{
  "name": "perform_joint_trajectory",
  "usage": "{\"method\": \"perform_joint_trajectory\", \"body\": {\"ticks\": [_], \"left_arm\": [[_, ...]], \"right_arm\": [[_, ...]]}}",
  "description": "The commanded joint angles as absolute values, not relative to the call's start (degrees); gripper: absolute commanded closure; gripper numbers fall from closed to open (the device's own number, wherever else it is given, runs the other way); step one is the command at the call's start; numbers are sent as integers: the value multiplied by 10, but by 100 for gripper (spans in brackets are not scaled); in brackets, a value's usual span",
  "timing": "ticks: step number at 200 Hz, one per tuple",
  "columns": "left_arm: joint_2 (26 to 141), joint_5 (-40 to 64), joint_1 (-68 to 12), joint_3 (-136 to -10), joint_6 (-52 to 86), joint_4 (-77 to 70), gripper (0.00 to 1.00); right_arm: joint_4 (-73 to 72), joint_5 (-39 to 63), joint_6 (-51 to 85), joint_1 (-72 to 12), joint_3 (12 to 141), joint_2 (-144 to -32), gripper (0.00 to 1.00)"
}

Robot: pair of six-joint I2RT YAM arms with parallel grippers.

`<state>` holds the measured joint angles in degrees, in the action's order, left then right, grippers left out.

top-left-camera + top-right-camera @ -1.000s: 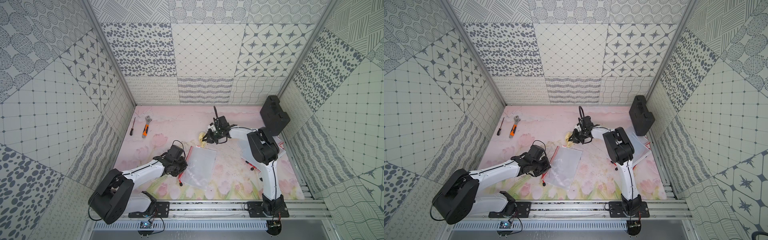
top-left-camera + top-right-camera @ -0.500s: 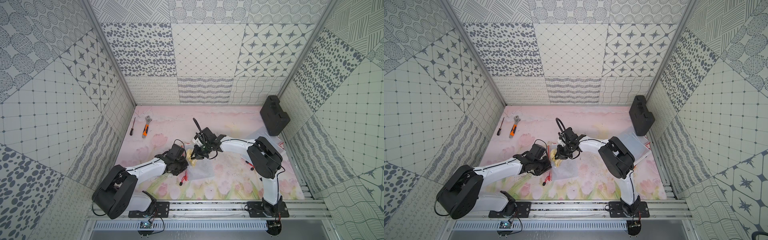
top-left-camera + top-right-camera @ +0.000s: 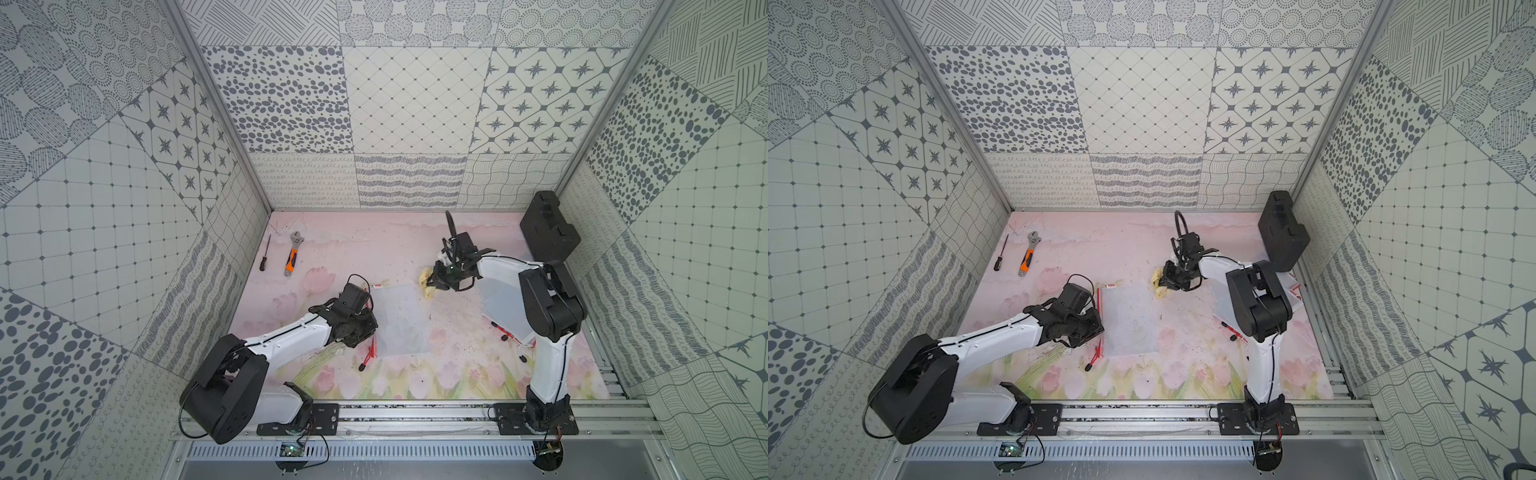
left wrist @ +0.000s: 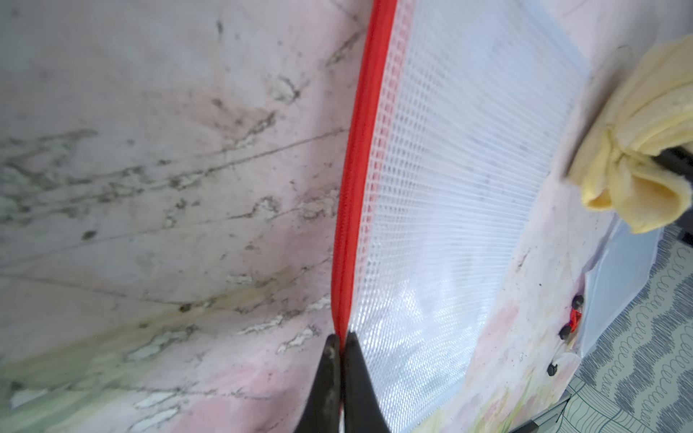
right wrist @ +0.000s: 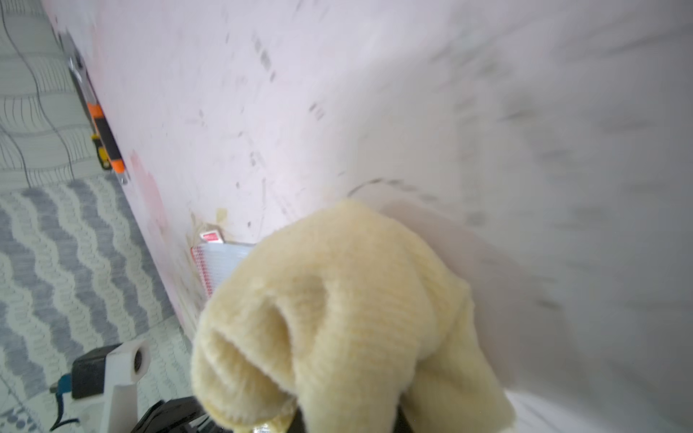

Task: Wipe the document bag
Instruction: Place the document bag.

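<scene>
While pinched in L end effector (image 4: 341,339), doc bag (image 3: 401,320) lengthwise front-back; R end effector (image 3: 437,282) gripping cloth (image 5: 337,300).

Both top views: high, far, facing down; nearly same view of whole mat (image 3: 374,249). My left wrist view: very near, along bag (image 4: 450,187) edge. My right wrist view: near, behind cloth (image 5: 337,300). Both wrist views share bag, cloth.

At my black left gripper (image 4: 340,356), the document bag (image 4: 442,187) is clear white grid mesh with a red zip edge. The cloth (image 5: 337,318) in my right gripper (image 3: 435,283) is pale yellow. Under both jaws the mat (image 4: 168,168) is pink, smudged grey, with tulips and green leaves printed nearer my bases.
</scene>
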<state>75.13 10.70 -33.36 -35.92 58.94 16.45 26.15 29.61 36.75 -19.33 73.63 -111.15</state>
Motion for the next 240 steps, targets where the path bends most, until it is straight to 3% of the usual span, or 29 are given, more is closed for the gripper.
{"method": "perform_joint_trajectory", "body": {"ticks": [1,22,80,103,125,160,197,228,240], "left_arm": [[732,73,-334,-436,477,253,100],[768,105,-338,-557,381,303,100],[1002,345,-433,-993,118,422,100],[1125,447,-488,-1202,43,486,100],[1213,549,-509,-1326,62,453,100],[1332,537,-502,-1396,169,381,100],[1474,467,-504,-1470,236,402,66],[1501,382,-495,-1449,248,412,37],[1474,327,-486,-1410,242,417,35]], "right_arm": [[322,283,318,-212,728,-980,100],[310,260,348,-212,704,-833,100],[381,-121,372,-205,659,-468,100],[430,-174,362,-203,664,-415,100],[464,-184,354,-201,665,-400,100],[492,-194,344,-201,663,-381,100],[497,-198,338,-201,653,-381,100],[488,-173,344,-201,629,-398,100],[485,-156,345,-201,618,-413,100]]}}
